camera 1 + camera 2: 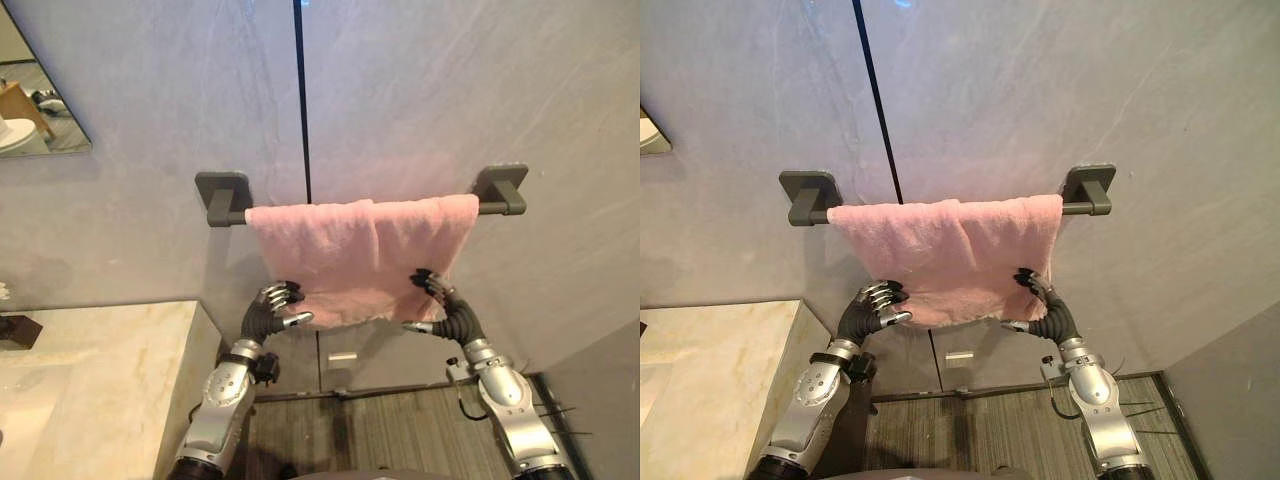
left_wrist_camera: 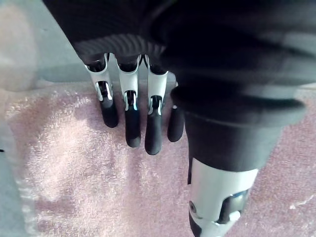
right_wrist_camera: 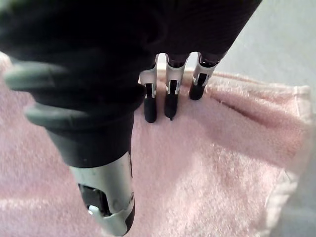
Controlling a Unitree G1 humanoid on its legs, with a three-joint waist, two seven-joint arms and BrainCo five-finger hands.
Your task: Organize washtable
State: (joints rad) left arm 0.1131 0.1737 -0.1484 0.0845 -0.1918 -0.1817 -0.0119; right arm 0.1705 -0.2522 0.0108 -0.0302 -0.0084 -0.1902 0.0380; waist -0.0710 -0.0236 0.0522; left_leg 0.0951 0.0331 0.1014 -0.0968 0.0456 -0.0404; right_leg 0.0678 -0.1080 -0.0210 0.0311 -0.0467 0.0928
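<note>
Condition at inspection: one pink terry towel [image 1: 360,255] hangs over a dark grey wall-mounted bar [image 1: 228,217] fixed to the grey stone wall. It covers the bar from just inside the left bracket to close beside the right bracket [image 1: 503,187]. The drape is uneven: a fold overlaps near the middle of the bar, and the lower hem runs ragged rather than level.

Left hand [image 1: 272,310] is at the towel's lower left corner. Its fingers [image 2: 132,123] lie close together, nearly straight, with tips on the cloth and thumb apart. No pinch is evident. Right hand [image 1: 445,310] is at the lower right edge. Its fingers [image 3: 170,101] are likewise side by side with tips against the pile, thumb clear of the cloth.

A pale marble counter [image 1: 100,370] sits below the left end of the bar.

Risks, as judged:
- The towel rests on the bar by friction alone, so a downward drag from either hand could pull it off.
- Unequal pressure from the two hands would skew the hem further or bunch the cloth toward one bracket.
- Fingertips could snag the terry loops and lift the front layer rather than smooth it.
- The overlapping fold may be pressed flat rather than opened out.
</note>
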